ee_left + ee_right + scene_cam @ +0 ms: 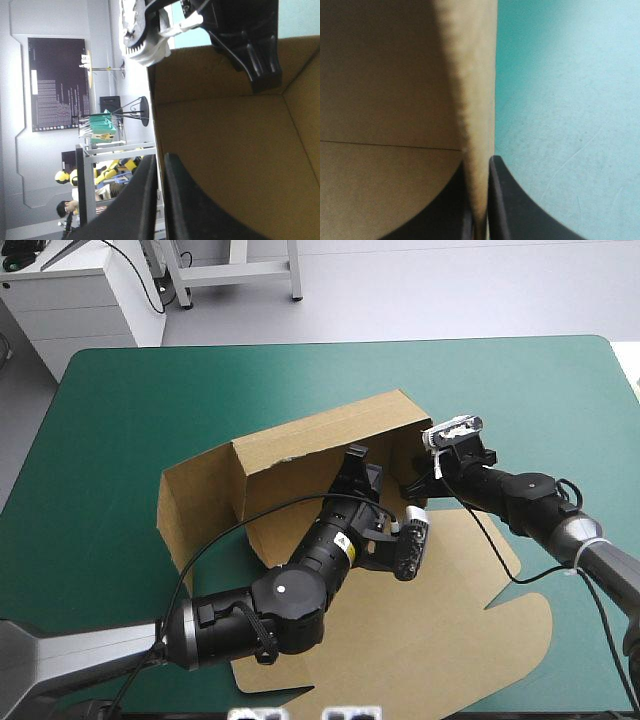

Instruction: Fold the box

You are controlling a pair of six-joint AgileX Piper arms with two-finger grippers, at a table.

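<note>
The brown box (300,455) stands at mid-table with its back and left walls raised. Its lid panel (450,620) lies flat toward the front right. My left gripper (355,460) reaches into the box from the front and is shut on the top edge of the back wall (225,140), which shows as a thin sheet between its fingers (160,160). My right gripper (415,485) is at the box's right end, shut on the edge of the upright board (385,100), seen close between its fingers (481,162). From the left wrist, the right gripper (250,55) appears just ahead.
The flat lid and its rounded flaps (520,640) reach almost to the table's front edge. Teal-green cover (200,380) shows behind the box and also to its right (560,100). My left arm is held in the air above the flat lid and the box's front.
</note>
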